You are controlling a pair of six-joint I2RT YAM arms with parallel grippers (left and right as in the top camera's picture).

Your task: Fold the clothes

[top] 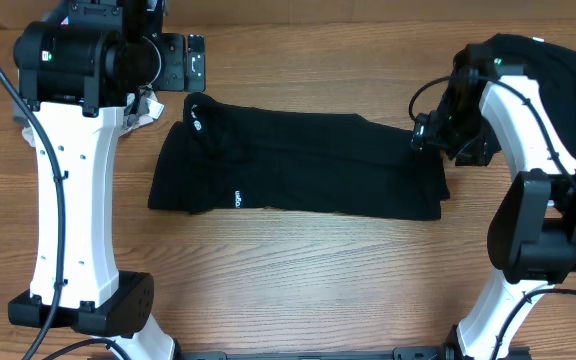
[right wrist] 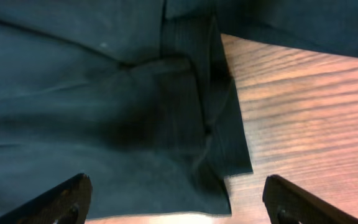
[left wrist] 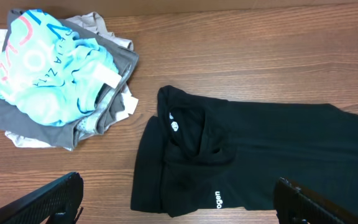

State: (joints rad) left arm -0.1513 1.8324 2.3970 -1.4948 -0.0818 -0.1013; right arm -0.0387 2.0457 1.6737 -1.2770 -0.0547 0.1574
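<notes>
Well, one black shirt [top: 298, 165] lies flat in the middle of the bench [top: 298, 280], folded into a long strip with its small white logo [top: 236, 197] showing. I think it needs at least one more fold across. Another black shirt [top: 558, 60] sits in the far right corner, and a bundle [left wrist: 55, 74] of blue, grey and beige clothes sits on the left; only the black one looks unfolded. The left hand [top: 186, 62] hangs wide open above the collar end, holding nothing. The right hand [right wrist: 178, 202] hovers wide open over the other end, holding nothing too.
</notes>
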